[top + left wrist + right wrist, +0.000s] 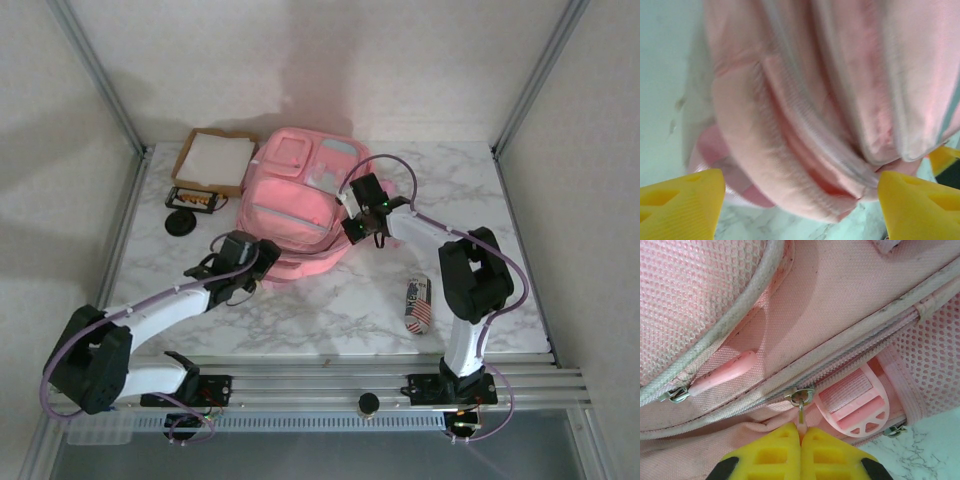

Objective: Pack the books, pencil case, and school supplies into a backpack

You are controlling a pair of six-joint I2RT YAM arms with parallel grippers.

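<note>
The pink backpack [295, 200] lies flat in the middle of the table. At its right side my right gripper [353, 228] is shut on a zipper pull tab [801, 421], which hangs from a metal slider [800, 394] next to a pink strap buckle [857, 407]. My left gripper [258, 266] sits at the bag's near-left edge. Its yellow fingers [680, 200] stand wide open, and a fold of backpack fabric [805, 150] sags between them without being pinched. A flag-patterned pencil case [417, 305] lies on the marble to the right. The books are out of view.
A shallow cardboard tray [190, 160] with a white sheet stands at the back left. In front of it are a small black case of orange items [195, 198] and a round black object [181, 222]. Metal frame posts bound the table's sides.
</note>
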